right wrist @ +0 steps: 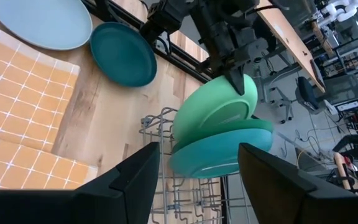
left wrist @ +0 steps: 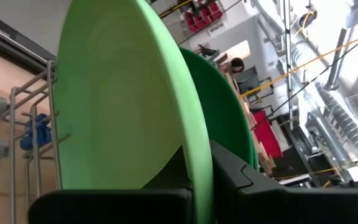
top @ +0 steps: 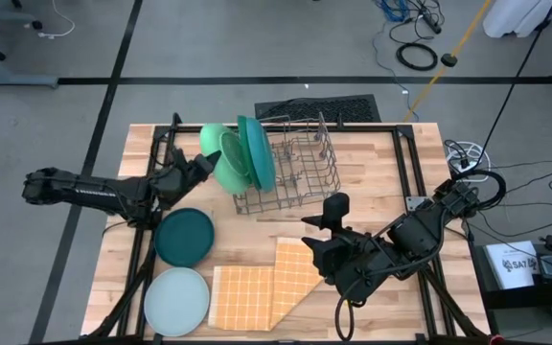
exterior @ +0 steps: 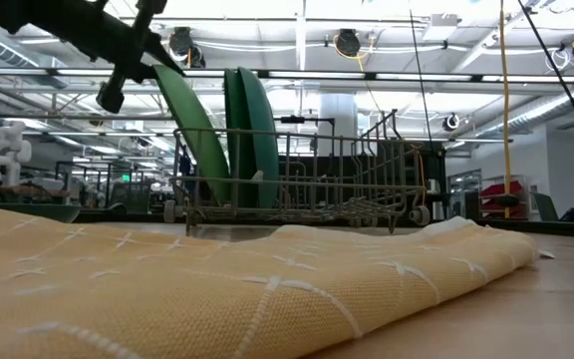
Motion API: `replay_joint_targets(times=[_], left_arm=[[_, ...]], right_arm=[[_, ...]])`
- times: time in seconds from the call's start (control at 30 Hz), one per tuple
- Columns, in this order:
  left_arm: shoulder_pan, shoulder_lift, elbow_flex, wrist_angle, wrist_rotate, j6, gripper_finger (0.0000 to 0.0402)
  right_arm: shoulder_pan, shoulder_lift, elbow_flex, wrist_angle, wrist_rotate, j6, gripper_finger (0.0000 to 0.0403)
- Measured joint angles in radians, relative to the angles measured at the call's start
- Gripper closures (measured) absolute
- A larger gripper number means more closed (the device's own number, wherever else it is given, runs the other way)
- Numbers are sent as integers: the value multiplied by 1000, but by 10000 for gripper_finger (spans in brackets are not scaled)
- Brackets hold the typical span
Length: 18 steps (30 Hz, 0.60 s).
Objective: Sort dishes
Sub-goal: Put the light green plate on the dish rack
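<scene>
A wooden bench [top: 372, 163] stands on grey floor crossed with black tape lines. The grey wire rack [top: 300, 172] sits toward the far edge, middle. An orange checked cloth [top: 262, 287] lies at the near edge. The pale blue plate [top: 176, 301] rests at the near left corner, the dark teal plate [top: 184, 236] just beyond it. Three plates stand upright at the rack's left end: teal-blue plate [top: 257, 149], deep green plate [left wrist: 225, 118], and light green plate [top: 220, 153], whose rim the left gripper [top: 202, 165] pinches tight. The right gripper [top: 320, 235] hovers open and empty beyond the cloth. A box off the right edge reads "SAT".
</scene>
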Motion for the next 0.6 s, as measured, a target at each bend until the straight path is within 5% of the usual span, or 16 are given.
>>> replay_joint_targets(times=[0.13, 0.37, 0.6], left_arm=[[0, 39, 0, 4, 1, -3, 374], [0, 74, 0, 53, 14, 18, 314], [0, 79, 0, 211, 91, 182, 279]], right_arm=[[0, 0, 0, 0, 0, -5, 193], [0, 0, 0, 4, 0, -15, 193], [0, 0, 0, 20, -2, -19, 193]])
